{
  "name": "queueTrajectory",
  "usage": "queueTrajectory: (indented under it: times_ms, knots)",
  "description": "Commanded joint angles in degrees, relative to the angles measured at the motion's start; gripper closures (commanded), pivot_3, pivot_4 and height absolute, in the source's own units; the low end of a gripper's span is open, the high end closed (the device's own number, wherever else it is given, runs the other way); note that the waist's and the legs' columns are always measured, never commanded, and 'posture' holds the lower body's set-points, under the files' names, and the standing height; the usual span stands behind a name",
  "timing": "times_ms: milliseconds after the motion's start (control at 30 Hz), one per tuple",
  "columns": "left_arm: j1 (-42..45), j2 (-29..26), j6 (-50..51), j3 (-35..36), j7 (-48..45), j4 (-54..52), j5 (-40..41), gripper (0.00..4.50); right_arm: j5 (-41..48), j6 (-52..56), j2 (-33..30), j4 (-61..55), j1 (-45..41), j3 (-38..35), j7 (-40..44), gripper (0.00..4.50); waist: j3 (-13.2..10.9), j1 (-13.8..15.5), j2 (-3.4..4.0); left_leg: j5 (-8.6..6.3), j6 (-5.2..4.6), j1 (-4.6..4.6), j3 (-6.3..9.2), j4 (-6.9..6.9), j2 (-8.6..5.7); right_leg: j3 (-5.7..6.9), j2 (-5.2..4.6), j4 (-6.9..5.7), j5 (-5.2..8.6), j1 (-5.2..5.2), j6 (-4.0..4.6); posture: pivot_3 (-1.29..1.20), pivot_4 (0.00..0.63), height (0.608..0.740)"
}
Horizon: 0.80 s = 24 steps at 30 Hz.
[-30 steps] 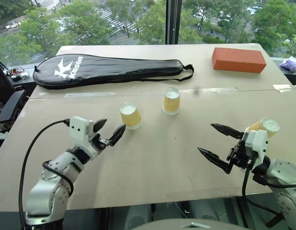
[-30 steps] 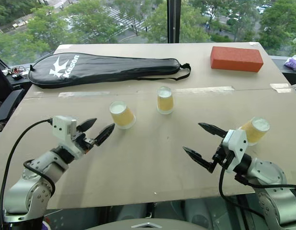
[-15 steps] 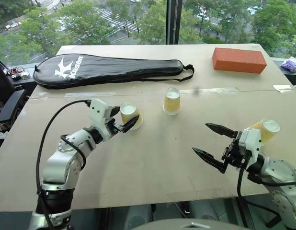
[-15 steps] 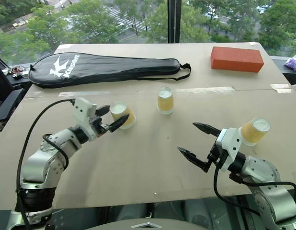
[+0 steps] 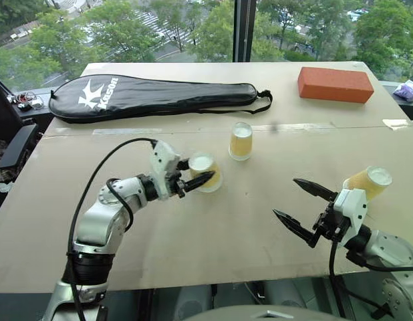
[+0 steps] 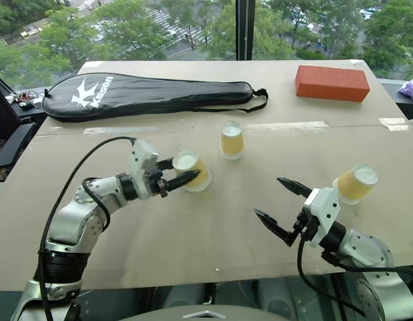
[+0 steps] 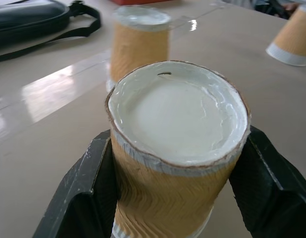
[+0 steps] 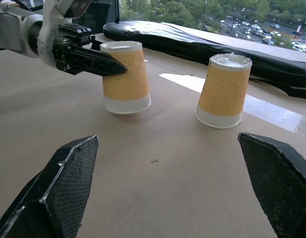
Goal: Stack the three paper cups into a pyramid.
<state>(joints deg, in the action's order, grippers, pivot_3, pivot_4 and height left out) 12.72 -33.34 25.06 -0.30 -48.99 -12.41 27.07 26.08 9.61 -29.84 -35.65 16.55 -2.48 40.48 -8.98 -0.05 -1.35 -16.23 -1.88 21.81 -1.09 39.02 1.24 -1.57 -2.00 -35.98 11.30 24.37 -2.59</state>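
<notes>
Three paper cups stand upside down on the tan table (image 5: 213,234), white bases up. My left gripper (image 5: 201,171) is shut on the left cup (image 5: 205,172), one black finger on each side of its wall (image 7: 175,163). Whether its rim touches the table I cannot tell. The middle cup (image 5: 240,140) stands free a little farther back and to the right, also in the right wrist view (image 8: 225,89). The third cup (image 5: 369,182) stands at the right, just behind my right wrist. My right gripper (image 5: 285,196) hangs open over bare table, nothing between its fingers.
A long black racket bag (image 5: 153,97) lies across the back left of the table. An orange brick (image 5: 333,83) sits at the back right, and a small purple object (image 5: 407,89) beyond the right edge. Tape strips (image 5: 126,132) run across the table's seam.
My left gripper has reached the left cup, shut on it and shifted it to the right, nearer the middle cup. The right gripper has stayed open and almost still.
</notes>
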Motion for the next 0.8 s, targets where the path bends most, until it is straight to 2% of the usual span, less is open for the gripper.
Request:
queueTrajectory:
  times_ms: [33,267,300,367,567,733,800]
  knots:
    - [0.6,0.6,-1.8,-2.4,-0.2,-1.9,-2.2,2.03,-0.5,-1.2,0.3,-2.4,-0.6,-0.2,-0.8,0.00,0.0,0.0,0.00,0.00,0.00,0.00,0.00,0.00,-0.01,0.00,0.00,0.00,0.00,0.00,0.00,0.00,0.150,0.740]
    - [0.9,2.9,-3.8,-5.5,1.6,0.8,-6.5,2.03,-1.1,-1.4,0.2,-1.7,-1.3,-0.5,-0.9,0.00,0.0,0.0,0.00,0.00,0.00,0.00,0.00,0.00,-0.05,0.00,0.02,0.00,0.01,0.00,-0.02,0.00,0.150,0.740]
    - [1.0,3.5,-3.6,-5.3,1.8,1.0,-6.3,1.02,-1.2,-1.4,0.2,-1.6,-1.4,-0.4,-1.0,0.00,0.0,0.0,0.01,0.00,0.00,-0.01,0.00,0.00,-0.04,0.00,0.02,0.00,0.01,0.00,-0.01,0.00,0.150,0.740]
    - [1.0,3.8,-3.3,-5.3,1.2,1.1,-6.1,0.14,-1.5,-1.4,0.3,-1.5,-1.5,-0.3,-1.0,0.00,0.0,0.0,0.00,0.00,0.00,0.00,0.00,0.00,-0.04,0.00,0.02,0.00,0.01,0.00,-0.01,0.00,0.150,0.740]
    - [-0.8,4.0,-0.5,-0.5,2.4,-4.3,-1.5,0.06,-2.5,0.0,1.5,-0.6,-5.1,-0.3,-3.6,0.00,0.0,-0.1,0.00,0.00,0.00,0.00,0.04,0.00,-0.03,0.00,0.02,0.00,0.01,0.00,-0.01,0.00,0.150,0.740]
    - [-8.6,0.4,4.6,7.7,2.3,-14.6,6.6,0.06,-2.6,5.4,3.4,4.6,-16.7,2.6,-6.0,0.00,0.0,-1.1,-0.02,0.00,0.00,-0.06,0.18,0.00,0.06,-0.08,0.03,-0.03,-0.02,0.01,0.02,0.00,0.150,0.740]
    - [-12.7,-1.1,5.2,10.9,1.8,-17.8,9.0,0.06,-5.7,7.9,4.0,8.7,-21.9,4.8,-7.7,0.00,0.0,-1.0,0.01,0.00,0.00,-0.08,0.19,0.00,0.10,-0.08,0.04,-0.05,-0.07,0.02,0.11,0.00,0.150,0.740]
